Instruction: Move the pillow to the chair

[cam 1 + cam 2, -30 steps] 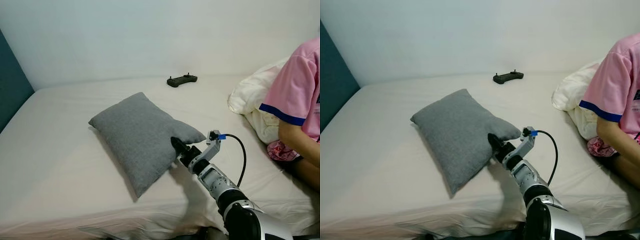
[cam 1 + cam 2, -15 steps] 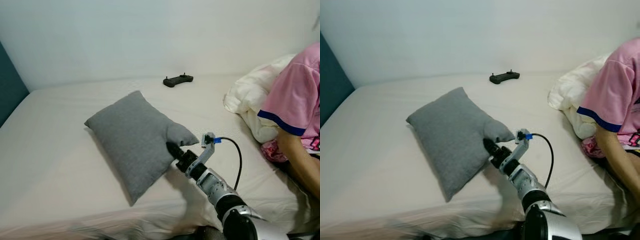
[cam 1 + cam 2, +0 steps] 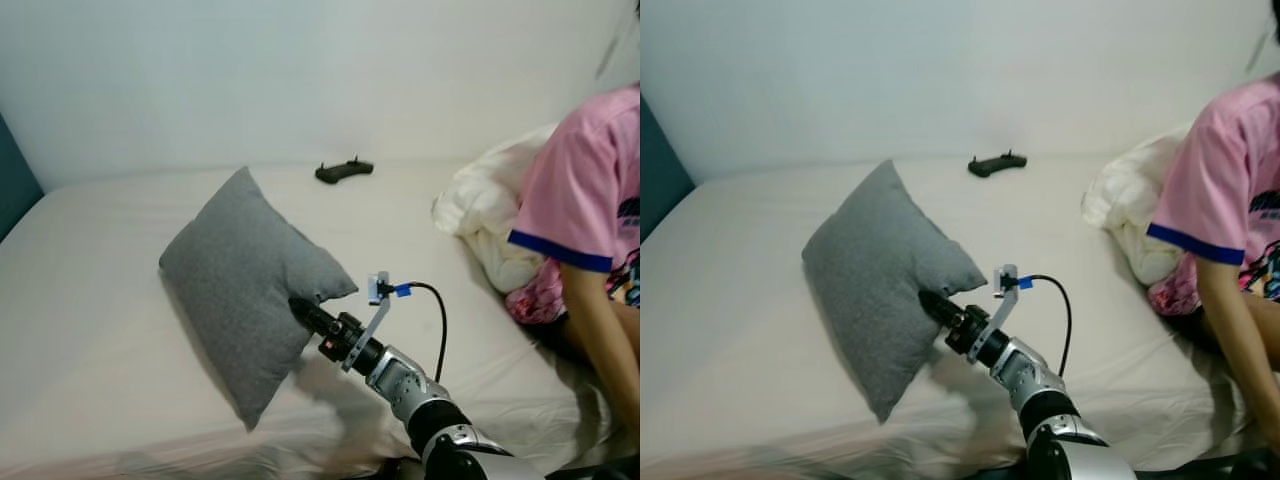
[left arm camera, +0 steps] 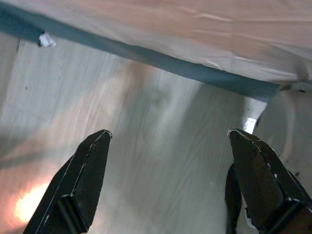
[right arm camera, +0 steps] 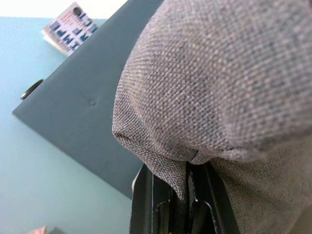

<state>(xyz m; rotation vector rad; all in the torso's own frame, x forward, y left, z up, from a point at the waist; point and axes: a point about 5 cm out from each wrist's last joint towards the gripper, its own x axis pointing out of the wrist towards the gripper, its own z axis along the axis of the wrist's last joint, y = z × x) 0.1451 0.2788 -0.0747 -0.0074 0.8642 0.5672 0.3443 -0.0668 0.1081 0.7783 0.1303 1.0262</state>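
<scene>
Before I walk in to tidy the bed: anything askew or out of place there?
The grey pillow is tipped up on edge, its edge pinched by the right gripper. A black controller lies on the bed near the wall.

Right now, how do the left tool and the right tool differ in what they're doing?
The right tool is shut on the near edge of the grey pillow, pinching a fold of fabric over the bed; the left tool is open and holds nothing. The right tool reaches forward above the mattress, while the left tool hangs down toward the wooden floor beside the bed's edge. Both have two long black fingers.
</scene>
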